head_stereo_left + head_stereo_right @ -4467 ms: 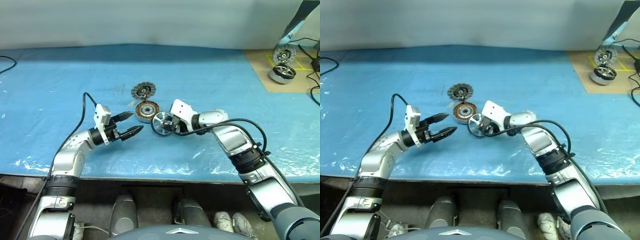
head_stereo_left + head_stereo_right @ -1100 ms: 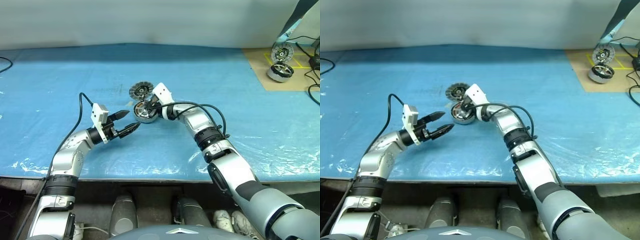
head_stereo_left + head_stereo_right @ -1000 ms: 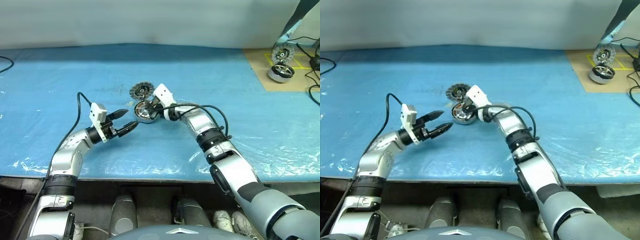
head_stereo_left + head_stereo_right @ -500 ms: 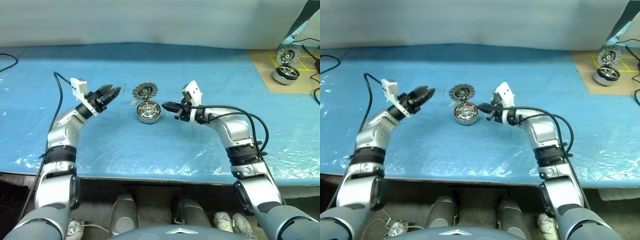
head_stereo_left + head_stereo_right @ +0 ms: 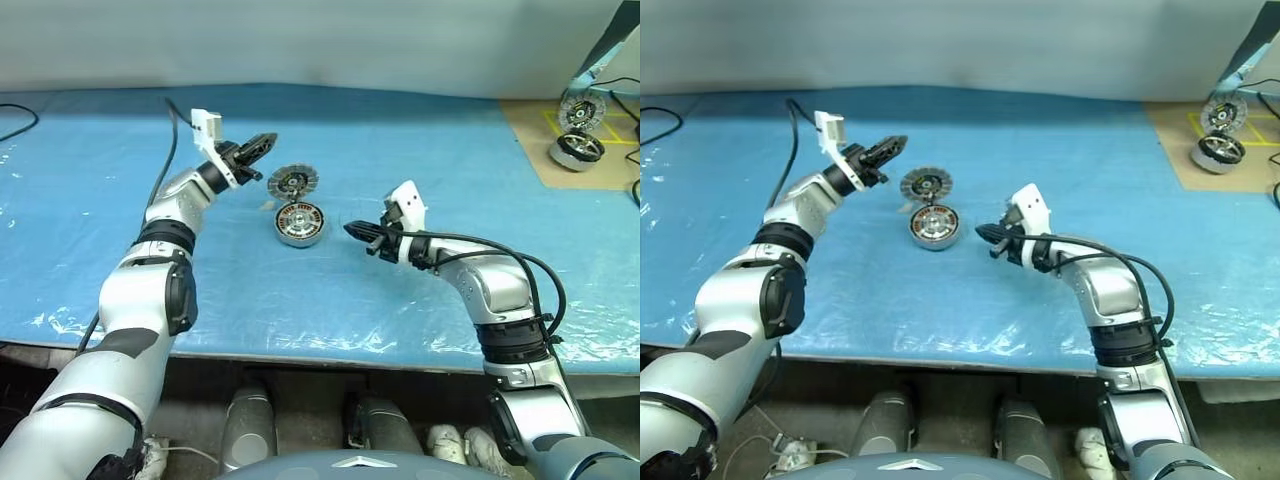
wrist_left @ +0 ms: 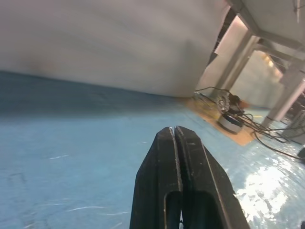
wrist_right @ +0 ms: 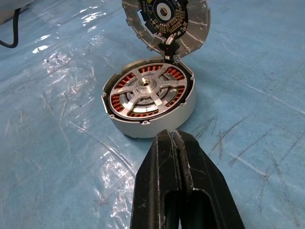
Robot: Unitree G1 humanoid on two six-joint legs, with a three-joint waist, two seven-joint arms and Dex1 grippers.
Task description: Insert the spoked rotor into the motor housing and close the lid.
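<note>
Looking down from the head camera: motor housing (image 5: 299, 223) sits upright on the blue plastic-covered table (image 5: 420, 160), the spoked rotor (image 5: 299, 220) seated flat inside it, copper windings showing through the spoke gaps. The lid (image 5: 291, 182) stands open, tilted up from the housing's far rim, ribbed face with dark centre turned toward the robot. Left gripper (image 5: 262, 143) held above the table just left of the lid, apart from it, fingers pressed together with nothing between them. Right gripper (image 5: 352, 229) to the right of the housing, near but not touching, tips pointing at it, also clenched on nothing. A second motor unit (image 5: 572, 150) rests on a brown board (image 5: 530, 140) at the table's far right corner, among black cables. Left wrist camera: the two black fingers (image 6: 164, 162) meet tip to tip, empty; beyond them blue table, a grey wall, and the distant second unit (image 6: 229, 121). Right wrist camera: fingers (image 7: 159, 167) closed flush, empty, aimed at the housing (image 7: 143, 125) just ahead; rotor (image 7: 145, 90) lies level within the winding ring; lid (image 7: 167, 21) is raised behind, joined at the far rim.
</note>
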